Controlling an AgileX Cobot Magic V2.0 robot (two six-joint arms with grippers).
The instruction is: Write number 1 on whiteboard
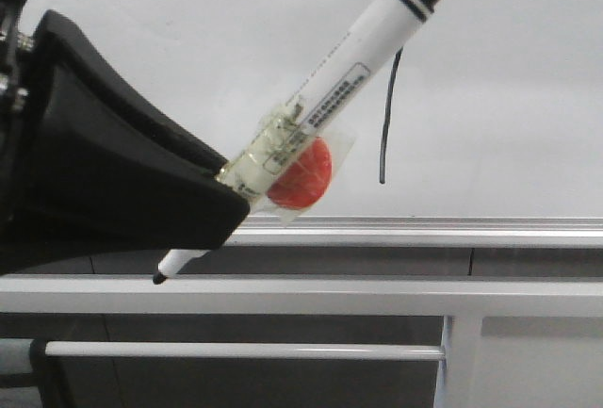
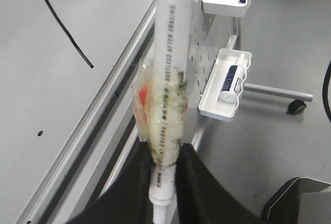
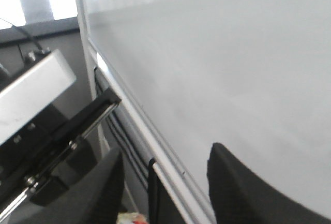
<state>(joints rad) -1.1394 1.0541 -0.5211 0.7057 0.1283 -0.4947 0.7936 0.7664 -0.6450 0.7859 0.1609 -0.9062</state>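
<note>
The whiteboard [image 1: 188, 40] fills the upper front view, with its silver bottom rail [image 1: 424, 231] below. On it is the number 1 [image 1: 385, 116], a thin black stroke; the left wrist view shows the number 1 [image 2: 62, 25] too. My left gripper [image 1: 231, 210] is shut on a white marker [image 1: 358, 59] wrapped in clear tape with a red piece. The marker is tilted, its black tip [image 1: 160, 278] low and off the board. From the wrist, the left gripper [image 2: 164, 182] clamps the marker [image 2: 168, 53]. My right gripper [image 3: 165, 182] is open beside the whiteboard [image 3: 232, 53], holding nothing.
Grey metal bars [image 1: 283, 295] run below the board. White trays [image 2: 225, 84] holding markers hang on a pegboard panel beside it. A small black dot [image 2: 40, 133] marks the board. A metal bracket [image 3: 36, 89] sits near my right gripper.
</note>
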